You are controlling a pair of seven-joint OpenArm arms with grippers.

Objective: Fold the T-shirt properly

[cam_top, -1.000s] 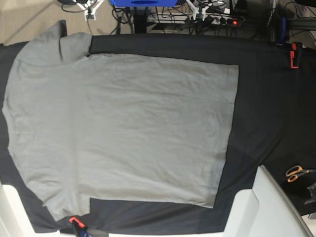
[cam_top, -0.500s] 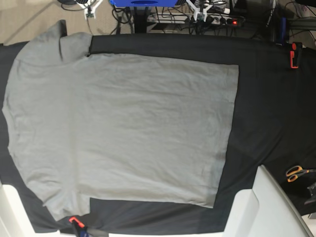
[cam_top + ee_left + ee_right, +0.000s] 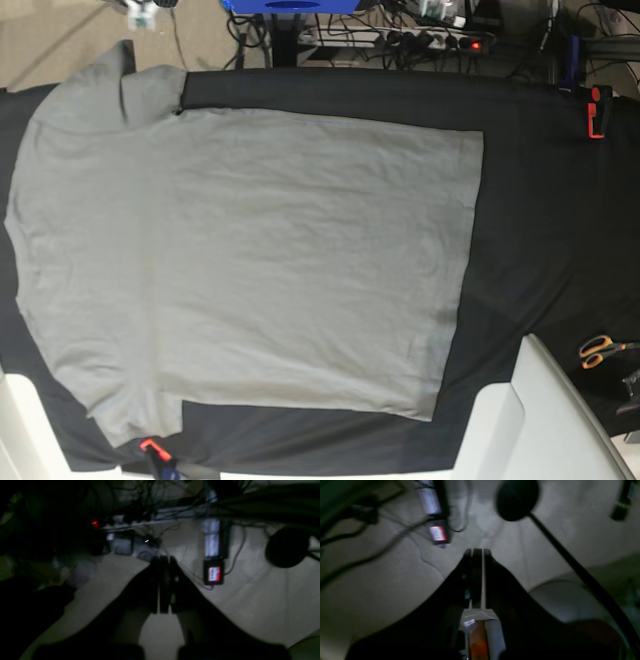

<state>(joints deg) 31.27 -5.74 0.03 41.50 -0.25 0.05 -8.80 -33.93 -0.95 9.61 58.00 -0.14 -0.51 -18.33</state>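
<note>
In the base view, going from the left, the grey T-shirt [image 3: 240, 260] lies spread flat over the black table cloth [image 3: 540, 200], its shoulders and sleeves at the left edge, one sleeve draped past the far corner, and its hem a straight line toward the right; it seems laid out this way so that every edge and corner is open to a grasp, and no fold has been made yet. Right of the hem the cloth is bare, with a red clamp [image 3: 596, 112] at the far edge, likely pinning the cloth taut, and orange-handled scissors [image 3: 598, 350] near the right rim, well apart from the shirt. Neither arm reaches over the table. The left gripper [image 3: 162, 562] hangs with its fingers pressed together on nothing, pointing at floor and cables. The right gripper [image 3: 477, 555] also has its fingers drawn together, empty, above floor, rising, still clear of the shirt.
</note>
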